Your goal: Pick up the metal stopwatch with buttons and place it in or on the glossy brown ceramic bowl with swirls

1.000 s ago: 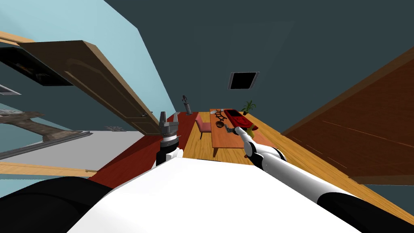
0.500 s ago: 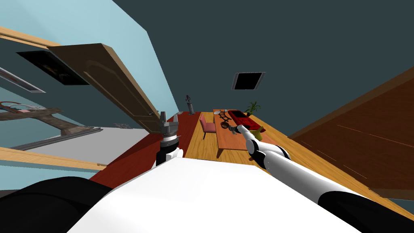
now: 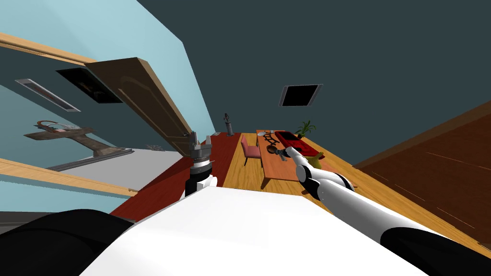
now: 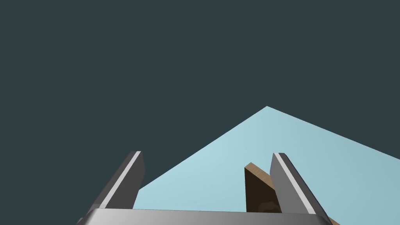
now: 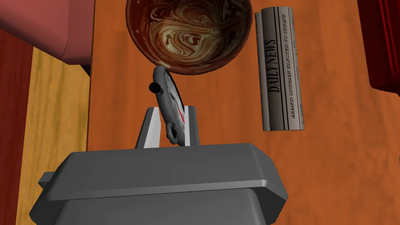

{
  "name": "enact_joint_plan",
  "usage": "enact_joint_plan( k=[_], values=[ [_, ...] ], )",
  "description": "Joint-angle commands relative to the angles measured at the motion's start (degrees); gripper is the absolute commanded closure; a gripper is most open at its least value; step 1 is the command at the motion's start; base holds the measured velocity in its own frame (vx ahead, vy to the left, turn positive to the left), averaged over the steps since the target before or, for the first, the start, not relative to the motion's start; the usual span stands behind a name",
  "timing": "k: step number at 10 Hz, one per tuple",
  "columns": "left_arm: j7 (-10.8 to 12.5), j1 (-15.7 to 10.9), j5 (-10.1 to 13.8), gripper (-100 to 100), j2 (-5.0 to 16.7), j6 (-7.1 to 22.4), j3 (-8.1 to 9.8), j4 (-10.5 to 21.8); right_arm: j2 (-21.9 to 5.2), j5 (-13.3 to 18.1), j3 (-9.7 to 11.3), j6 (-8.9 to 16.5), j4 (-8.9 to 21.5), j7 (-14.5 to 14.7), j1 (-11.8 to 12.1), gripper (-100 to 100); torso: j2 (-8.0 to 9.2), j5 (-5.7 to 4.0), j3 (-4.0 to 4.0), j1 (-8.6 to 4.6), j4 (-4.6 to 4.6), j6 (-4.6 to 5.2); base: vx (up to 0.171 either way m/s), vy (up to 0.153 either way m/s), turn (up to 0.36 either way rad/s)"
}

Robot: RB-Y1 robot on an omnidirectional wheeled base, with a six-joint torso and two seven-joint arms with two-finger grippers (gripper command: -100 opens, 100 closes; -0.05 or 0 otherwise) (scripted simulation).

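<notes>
So, R gripper (image 5: 170, 114) pinches the grey stopwatch (image 5: 167, 91) tight, mid frame in the R wrist view. It stands on edge, its long way pointing up at the swirly brown bowl (image 5: 191, 31), top middle, just past its tip. A bit fwd, then let go, I think. L gripper (image 4: 207, 154) is wide open and holds nothing.

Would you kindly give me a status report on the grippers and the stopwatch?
Right gripper shut on stopwatch, held edge-up at rim of swirled brown bowl, not yet in. Left gripper open, idle. Rolled newspaper beside bowl, not in the way.
</notes>
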Motion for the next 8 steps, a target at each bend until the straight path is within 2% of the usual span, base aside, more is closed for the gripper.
enact_joint_plan(
  k=[1, 2, 3, 4, 5, 6, 7, 8],
  values=[
    [0.0, 0.0, 0.0, 0, 0.0, 0.0, 0.0, 0.0, -1.86, -0.94, -0.57, 1.41, 1.05, 0.59, -0.01, 100, 0.0, 0.0, 0.0, 0.0, 0.0, 0.0, 0.027, 0.172, 0.131],
    [0.0, 0.0, 0.0, 0, 0.0, 0.0, 0.0, 0.0, -1.86, -0.94, -0.57, 1.41, 1.05, 0.59, -0.01, 100, 0.03, 0.0, 0.01, -0.01, 0.0, -0.01, 0.028, 0.115, 0.04],
    [0.0, 0.0, 0.0, 0, 0.0, 0.0, 0.01, 0.0, -4.13, -1.7, -1.14, 3.51, 1.83, 0.86, 0.31, 100, 0.04, -0.02, 0.01, -0.21, -0.01, 0.08, 0.085, 0.146, 0.129],
    [0.0, 0.0, 0.0, 0, 0.0, 0.0, 0.0, 0.0, -4.13, -1.7, -1.14, 3.51, 1.83, 0.86, 0.31, 100, -0.1, -0.02, -0.06, -0.19, -0.03, 0.1, 0.099, 0.133, 0.044],
    [0.0, 0.01, 0.0, 0, 0.01, 0.0, 0.01, 0.0, -6.16, -2.41, -1.66, 5.45, 2.65, 1.27, 0.83, 100, -0.19, -0.02, -0.12, -0.21, -0.05, 0.08, 0.111, 0.135, 0.122],
    [0.0, 0.01, 0.0, 0, 0.01, 0.0, 0.01, 0.0, -6.16, -2.41, -1.66, 5.45, 1.66, 1.27, 0.83, 100, -0.25, -0.03, -0.15, -0.22, -0.07, 0.1, 0.071, 0.116, 0.047],
    [0.0, 0.01, 0.0, 0, 0.01, 0.0, 0.01, 0.0, -6.16, -2.41, -1.66, 5.45, 2.65, 1.27, 0.83, 100, -0.17, -0.04, -0.12, -0.25, -0.07, 0.07, 0.03, 0.06, 0.004],
    [0.0, 0.0, 0.0, 0, 0.01, 0.0, 0.01, 0.0, -7.93, -3.0, -2.09, 7.12, 3.34, 1.79, 1.39, 100, -0.04, -0.09, -0.06, -0.45, -0.07, 0.14, 0.082, 0.092, 0.098]
  ],
)
